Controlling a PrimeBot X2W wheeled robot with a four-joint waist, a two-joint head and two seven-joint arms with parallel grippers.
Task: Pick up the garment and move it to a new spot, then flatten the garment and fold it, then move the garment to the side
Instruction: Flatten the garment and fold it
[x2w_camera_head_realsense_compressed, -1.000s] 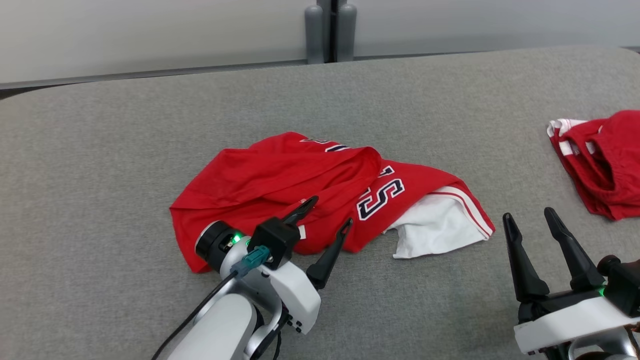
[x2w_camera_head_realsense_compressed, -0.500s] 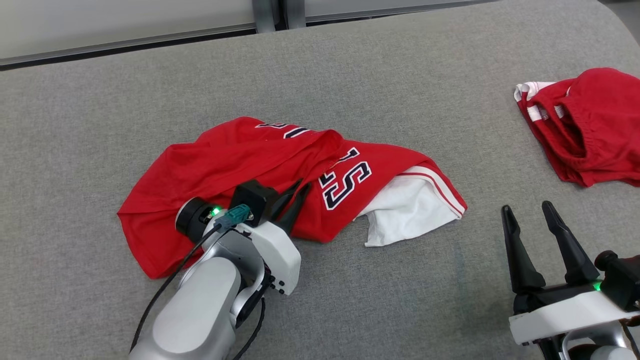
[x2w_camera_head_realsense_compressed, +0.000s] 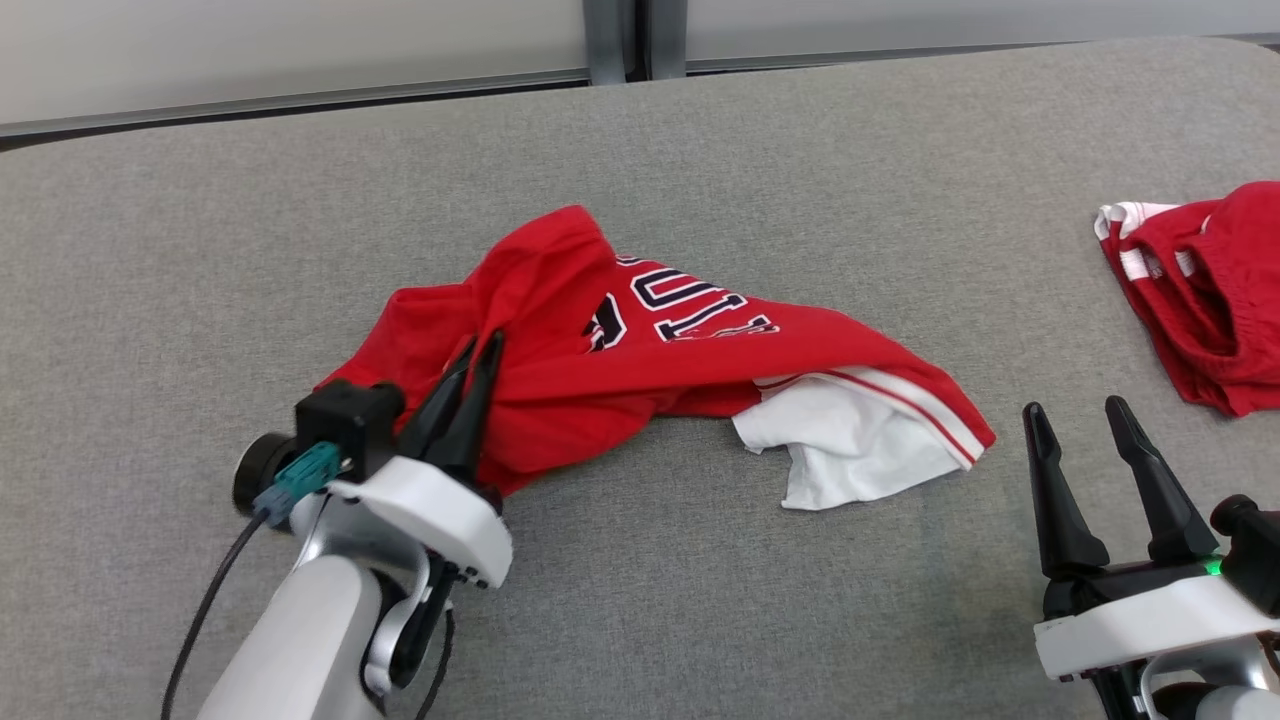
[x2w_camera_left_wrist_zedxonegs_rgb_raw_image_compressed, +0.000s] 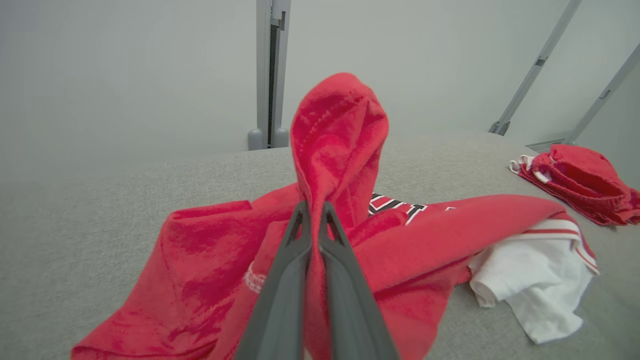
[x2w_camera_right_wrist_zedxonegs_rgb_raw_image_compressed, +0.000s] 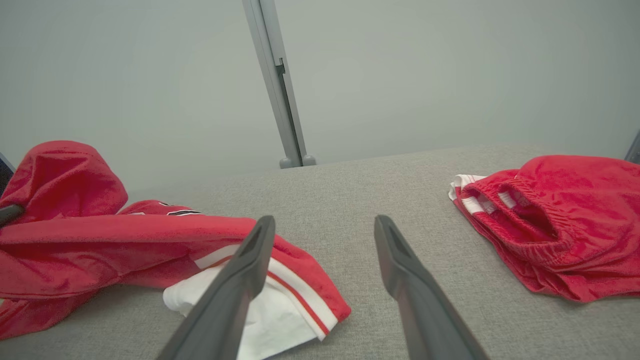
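Garment (x2w_camera_head_realsense_compressed: 640, 350) lies mid-counter (x2w_camera_head_realsense_compressed: 700, 600), long axis left-right, white corner at the right end. A raised fold at its left end is pinched in the closed left end effector (x2w_camera_head_realsense_compressed: 483, 343). The right end effector (x2w_camera_head_realsense_compressed: 1072, 405) gapes empty, near the white corner.

Plain partition panels (x2w_camera_head_realsense_compressed: 300, 40) and a grey padded table (x2w_camera_head_realsense_compressed: 800, 150) suggest a lab.

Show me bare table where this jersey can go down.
Widest: the table behind the jersey up to the back rail, and left of the left gripper pinching it. A narrower gap separates the jersey's white hem from the red shorts. Crowded: right edge, shorts and the open right gripper.
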